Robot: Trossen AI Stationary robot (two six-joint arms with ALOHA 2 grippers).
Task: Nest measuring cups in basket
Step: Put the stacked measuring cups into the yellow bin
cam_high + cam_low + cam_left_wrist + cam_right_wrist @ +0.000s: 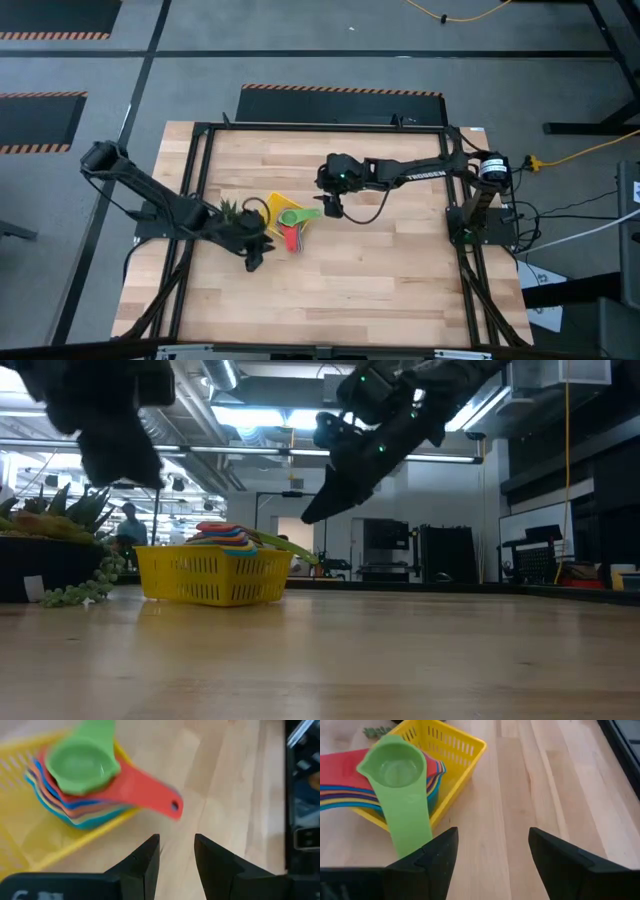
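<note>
We log: measuring cups [395,775] stacked inside basket [462,750], green topmost; nesting looks done. Right gripper [490,855] open, empty; left gripper [176,855] parted, empty.

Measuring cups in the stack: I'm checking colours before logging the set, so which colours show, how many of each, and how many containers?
Green measuring cup, top of the stack: 1
Red cup: 1
Lower layers (orange, yellow, blue edges): nested, cannot be counted singly
Yellow basket: 1
Total clearly countable: 3, with more cups hidden in the stack.
</note>
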